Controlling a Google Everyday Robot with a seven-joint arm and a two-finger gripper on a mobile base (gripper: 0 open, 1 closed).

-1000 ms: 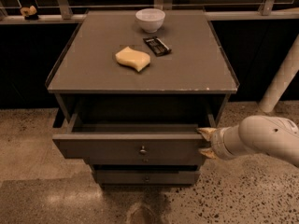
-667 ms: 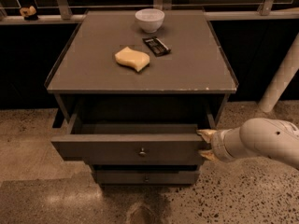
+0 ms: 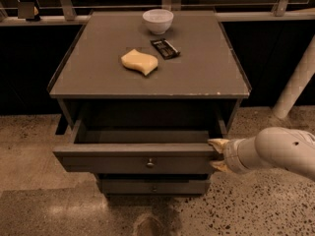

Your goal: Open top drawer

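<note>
Gripper point(image 3: 217, 155) shut against right end of pulled-out top drawer point(image 3: 133, 162); arm point(image 3: 280, 151) cut off.

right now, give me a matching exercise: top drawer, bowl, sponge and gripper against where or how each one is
Things
1. top drawer
2. white bowl
3. yellow sponge
4. gripper

Places or states
A. near the back edge of the cabinet top
B. at the right end of the top drawer's front
C. pulled out, inside showing
D. mid cabinet top, left of the dark packet

Pairs: 1-C, 2-A, 3-D, 4-B
</note>
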